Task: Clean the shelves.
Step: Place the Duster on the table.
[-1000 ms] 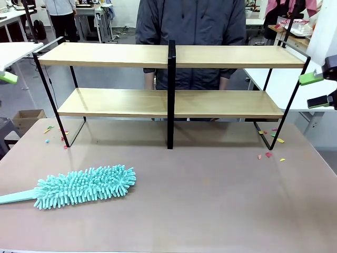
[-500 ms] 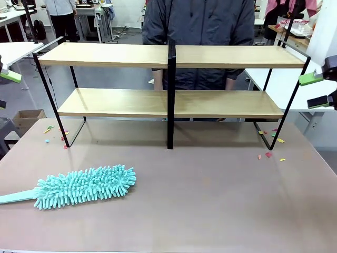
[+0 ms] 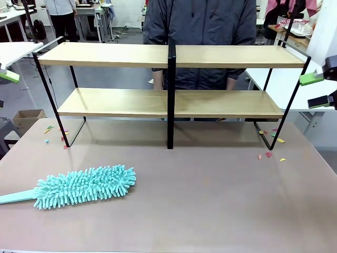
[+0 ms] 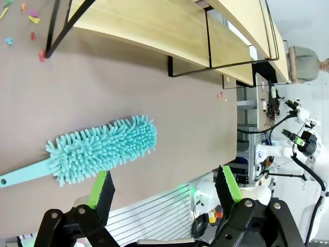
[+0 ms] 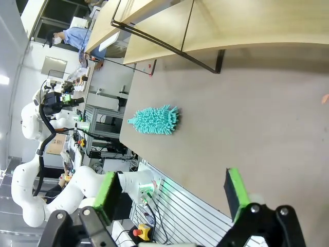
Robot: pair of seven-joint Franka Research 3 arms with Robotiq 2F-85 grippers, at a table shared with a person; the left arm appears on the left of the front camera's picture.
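Shelves (image 3: 174, 79): bare, at far side of desk (image 3: 210, 200). Duster (image 3: 84, 187): lying front left. Left end effector (image 4: 163, 188), right end effector (image 5: 177, 195): both open, empty

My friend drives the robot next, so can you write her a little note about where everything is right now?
Left gripper: open, empty, high at the table's left edge.
Right gripper: open, empty, up beside the right end of the shelves.
Duster: lying on the table, front left, untouched.
Paper scraps: on the table by both shelf feet.
Person: standing behind the shelves.
Done: nothing visible.
Left: pick up the duster, wipe both boards.
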